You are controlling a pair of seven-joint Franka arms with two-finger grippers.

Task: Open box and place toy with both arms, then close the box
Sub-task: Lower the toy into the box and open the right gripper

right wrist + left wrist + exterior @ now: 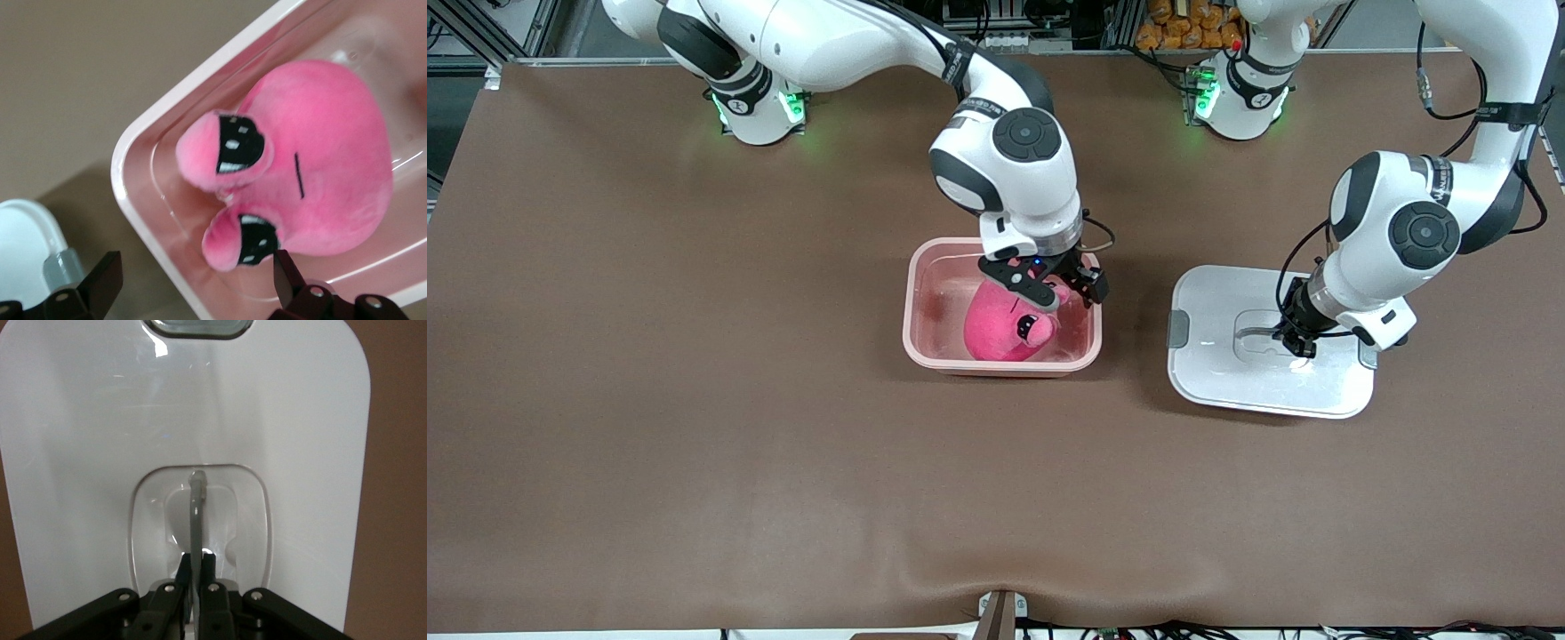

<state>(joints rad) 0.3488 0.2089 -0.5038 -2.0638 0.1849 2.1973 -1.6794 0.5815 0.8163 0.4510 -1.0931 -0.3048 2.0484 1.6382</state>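
The pale pink box (912,307) stands open at mid-table with the bright pink toy (996,331) lying inside it. My right gripper (1064,290) hangs open just above the toy at the box's corner, holding nothing. The right wrist view shows the toy (327,167) in the tub (133,193), with my right gripper (195,270) straddling the rim. The white lid (1227,356) is held up beside the box, toward the left arm's end. My left gripper (1296,343) is shut on its thin centre handle (196,513), as the left wrist view shows at the gripper (197,561).
Grey clips (1178,329) sit on the lid's short sides. The brown table (694,400) runs wide toward the front camera. Both arm bases with green lights (783,107) stand along the table's robot edge.
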